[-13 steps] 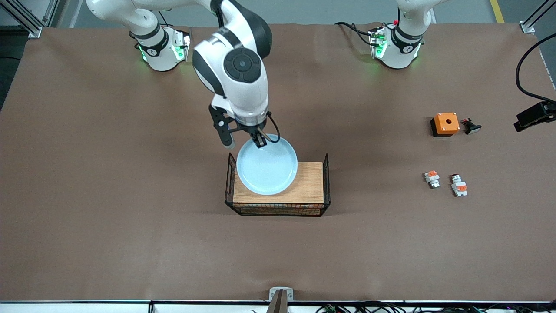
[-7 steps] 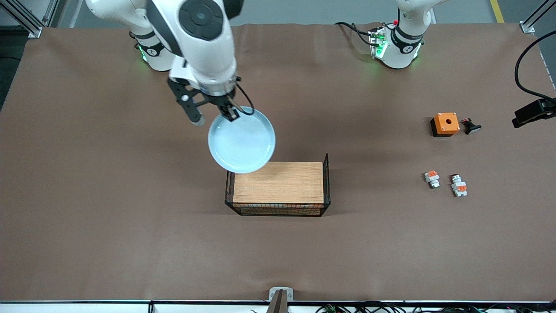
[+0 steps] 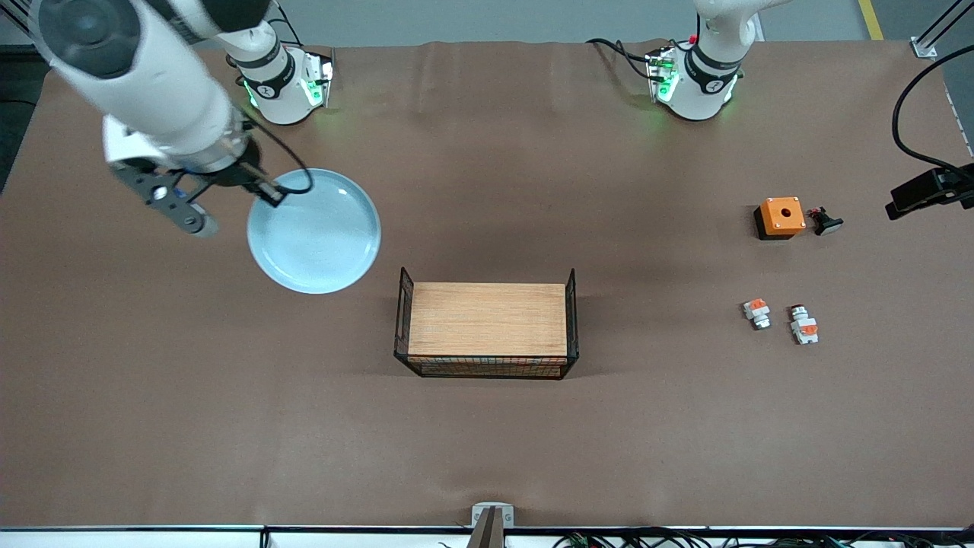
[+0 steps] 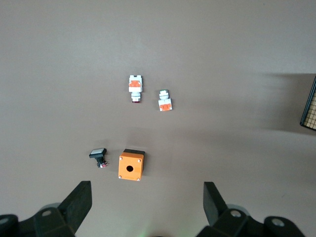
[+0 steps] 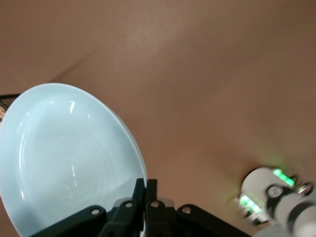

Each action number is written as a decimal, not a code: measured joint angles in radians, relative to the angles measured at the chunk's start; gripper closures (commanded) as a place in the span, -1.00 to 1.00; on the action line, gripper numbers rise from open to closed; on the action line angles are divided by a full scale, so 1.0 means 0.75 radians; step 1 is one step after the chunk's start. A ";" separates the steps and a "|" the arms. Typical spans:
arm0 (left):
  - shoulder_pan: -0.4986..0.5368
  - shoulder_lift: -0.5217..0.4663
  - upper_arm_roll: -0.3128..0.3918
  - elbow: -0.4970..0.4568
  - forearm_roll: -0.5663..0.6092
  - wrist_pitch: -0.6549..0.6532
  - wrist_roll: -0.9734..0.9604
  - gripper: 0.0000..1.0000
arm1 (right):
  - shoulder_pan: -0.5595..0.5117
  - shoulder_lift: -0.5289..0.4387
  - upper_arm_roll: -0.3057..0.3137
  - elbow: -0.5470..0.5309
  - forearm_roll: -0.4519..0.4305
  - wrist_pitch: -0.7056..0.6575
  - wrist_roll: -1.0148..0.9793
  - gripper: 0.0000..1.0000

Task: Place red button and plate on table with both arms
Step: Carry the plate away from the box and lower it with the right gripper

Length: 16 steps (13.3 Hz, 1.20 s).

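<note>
Over the table [image 3: 487,441], right gripper [image 3: 268,196] pinching plate [image 3: 313,231] rim, left gripper [image 4: 148,205] spread wide.

Both arms white, glossy, rounded shells with black joint bands. Right arm [image 3: 144,68]: fat white forearm link, dark grey round cap on the elbow end, silver ring at the wrist flange, black cable looping out just past the flange. Black camera bracket beside the right gripper [image 3: 270,195]; its fingers [image 5: 139,193] black with small silver screws. Left gripper [image 4: 148,207]: black angular fingers [image 4: 79,200], round screw holes in the housing. Both bases [image 3: 704,80] white domes, black collar, green lights, black cables.
</note>
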 measured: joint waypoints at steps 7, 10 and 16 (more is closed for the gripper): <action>-0.225 -0.130 0.220 -0.159 -0.044 0.002 0.000 -0.99 | -0.433 -0.037 -0.008 -0.316 0.000 0.376 -0.921 0.97; -0.233 -0.145 0.218 -0.175 -0.047 0.004 0.000 -0.99 | -0.522 -0.021 -0.008 -0.487 0.000 0.602 -1.136 0.97; -0.241 -0.147 0.169 -0.181 -0.049 0.008 0.000 -0.99 | -0.610 0.131 -0.007 -0.696 -0.001 0.934 -1.284 0.93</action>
